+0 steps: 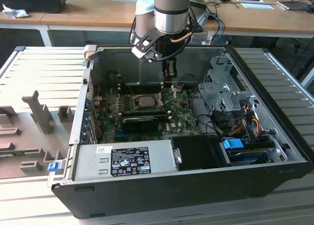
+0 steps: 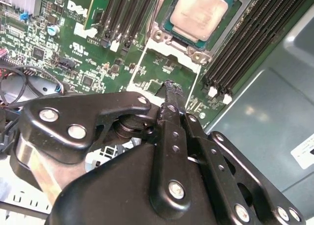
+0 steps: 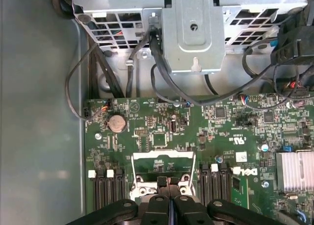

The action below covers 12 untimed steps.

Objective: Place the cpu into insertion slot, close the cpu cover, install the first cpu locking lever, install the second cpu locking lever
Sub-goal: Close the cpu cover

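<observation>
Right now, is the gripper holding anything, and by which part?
Nothing visibly held: the black gripper is shut, tips over the opened thin silvery square-framed cpu cover; contact with it cannot be told.

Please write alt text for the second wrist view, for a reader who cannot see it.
The cpu lies in the insertion slot, and the cpu cover is open. The black pincer, shut, hangs close by that cover, over the green board.

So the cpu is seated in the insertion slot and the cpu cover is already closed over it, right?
Not quite: the cpu is seated in the insertion slot, but the cpu cover stands open, off the chip, as the second wrist view shows.
</observation>
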{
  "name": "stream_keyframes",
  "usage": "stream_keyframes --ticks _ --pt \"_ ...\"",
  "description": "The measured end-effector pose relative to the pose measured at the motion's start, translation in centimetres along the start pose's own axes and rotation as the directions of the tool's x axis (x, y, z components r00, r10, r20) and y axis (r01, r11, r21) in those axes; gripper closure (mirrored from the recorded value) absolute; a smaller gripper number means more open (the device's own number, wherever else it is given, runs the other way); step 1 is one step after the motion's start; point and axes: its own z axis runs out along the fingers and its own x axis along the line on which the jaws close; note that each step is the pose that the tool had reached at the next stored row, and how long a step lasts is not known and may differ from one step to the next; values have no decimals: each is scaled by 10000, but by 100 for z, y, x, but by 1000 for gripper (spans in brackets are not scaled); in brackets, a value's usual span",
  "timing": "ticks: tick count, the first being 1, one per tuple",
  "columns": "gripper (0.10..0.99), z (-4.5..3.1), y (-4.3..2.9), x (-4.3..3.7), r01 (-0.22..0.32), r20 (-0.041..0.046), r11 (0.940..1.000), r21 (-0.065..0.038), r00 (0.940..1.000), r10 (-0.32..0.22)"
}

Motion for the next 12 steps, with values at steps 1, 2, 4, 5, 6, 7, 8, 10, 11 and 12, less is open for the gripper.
stream_keyframes --ticks 1,2,4,5,6,7,8,10,11,12 --pt "980 1 11 0 1 0 10000 0 10000 -1" --pt "980 2 22 1 0 1 10000 0 10000 0" --pt "980 4 52 2 1 1 10000 0 10000 -1" --pt "980 7 60 2 2 1 10000 0 10000 -2" --pt "980 9 67 2 1 2 10000 0 10000 -1" --pt "980 12 73 2 1 2 10000 -1 10000 -1" --pt "980 17 79 3 1 1 10000 -1 10000 -1" --pt "980 35 122 4 -1 5 10000 0 10000 1" --pt "980 46 135 4 -1 5 10000 -1 10000 1" --pt "980 68 166 5 1 5 10000 0 10000 -1"
